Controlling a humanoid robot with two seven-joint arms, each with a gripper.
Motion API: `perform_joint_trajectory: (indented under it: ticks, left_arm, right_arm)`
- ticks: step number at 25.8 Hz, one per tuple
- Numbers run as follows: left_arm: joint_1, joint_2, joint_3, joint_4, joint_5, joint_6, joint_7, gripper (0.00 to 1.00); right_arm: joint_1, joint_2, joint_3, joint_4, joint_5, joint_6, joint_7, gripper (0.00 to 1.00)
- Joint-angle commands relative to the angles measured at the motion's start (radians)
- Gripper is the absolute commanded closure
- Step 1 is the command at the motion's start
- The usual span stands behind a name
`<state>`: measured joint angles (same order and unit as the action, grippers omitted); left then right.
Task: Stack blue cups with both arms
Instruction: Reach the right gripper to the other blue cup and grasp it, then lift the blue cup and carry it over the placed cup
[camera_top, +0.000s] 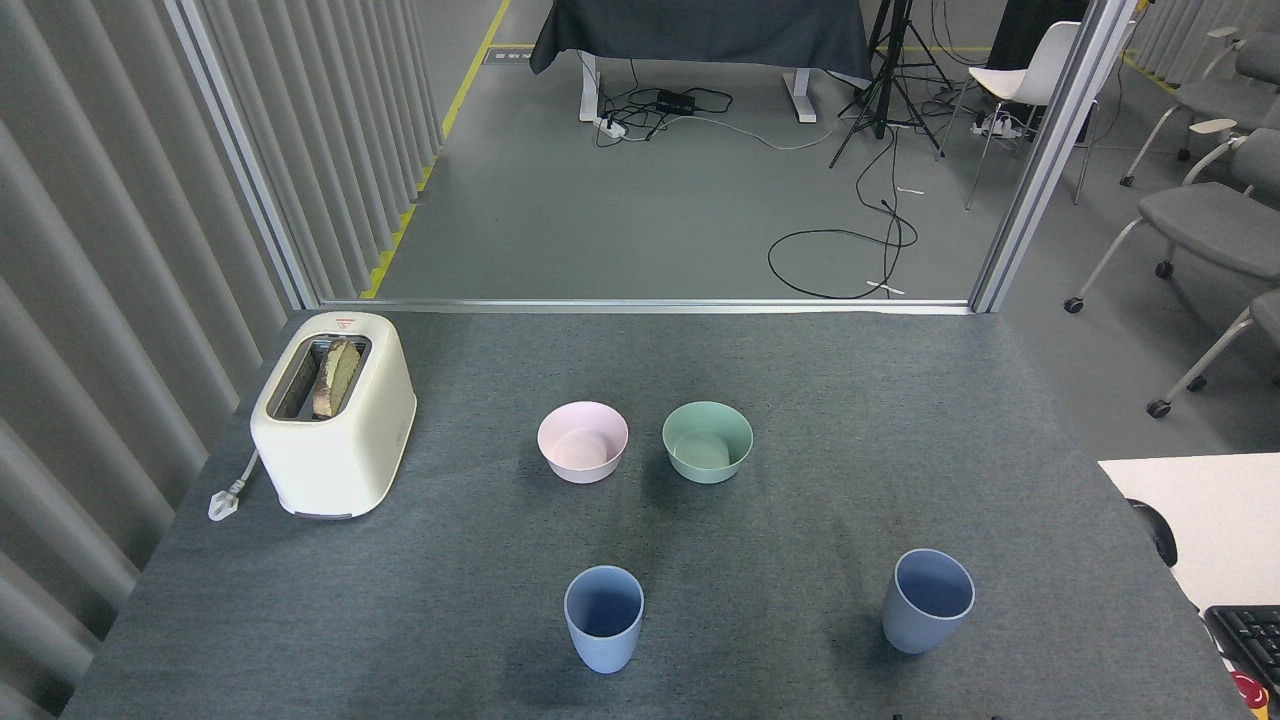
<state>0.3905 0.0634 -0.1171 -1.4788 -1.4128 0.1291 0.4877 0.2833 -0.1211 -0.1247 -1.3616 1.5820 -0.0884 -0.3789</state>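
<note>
Grey felt table (820, 400); two tapered matte blue cups (603, 618) (927, 600) apart, upright.

The grey-felted table (850, 420) carried a cream toaster (335, 415) at far left, a pink bowl (583, 441) just beside a green bowl (707, 441) mid-table, and two upright blue cups, left cup (603, 618) and right cup (928, 600), well apart near the front edge

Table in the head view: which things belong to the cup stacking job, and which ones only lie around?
Belongs to the job:
left blue cup
right blue cup

Only lying around:
pink bowl
green bowl
toaster
keyboard
</note>
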Motion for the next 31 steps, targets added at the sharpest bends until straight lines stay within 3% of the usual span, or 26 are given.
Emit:
perform_joint_trajectory:
  ticks: [1, 10, 26, 31]
  left_arm:
    - [0.002, 0.001, 0.005, 0.000, 0.002, 0.001, 0.000, 0.00]
    - [0.004, 0.001, 0.017, 0.002, 0.009, 0.001, 0.000, 0.00]
    - [0.004, 0.001, 0.014, 0.000, 0.011, 0.001, 0.000, 0.00]
    - [0.004, 0.001, 0.011, 0.000, 0.011, 0.001, 0.002, 0.00]
  right_arm:
    - [-0.092, -0.031, -0.003, 0.062, 0.000, -0.001, 0.038, 0.00]
    - [-0.225, -0.069, -0.001, 0.188, 0.000, -0.002, 0.048, 0.00]
    - [-0.365, -0.066, 0.017, 0.329, 0.000, -0.027, 0.049, 0.00]
    - [-0.403, -0.061, 0.094, 0.351, 0.000, -0.014, 0.049, 0.01]
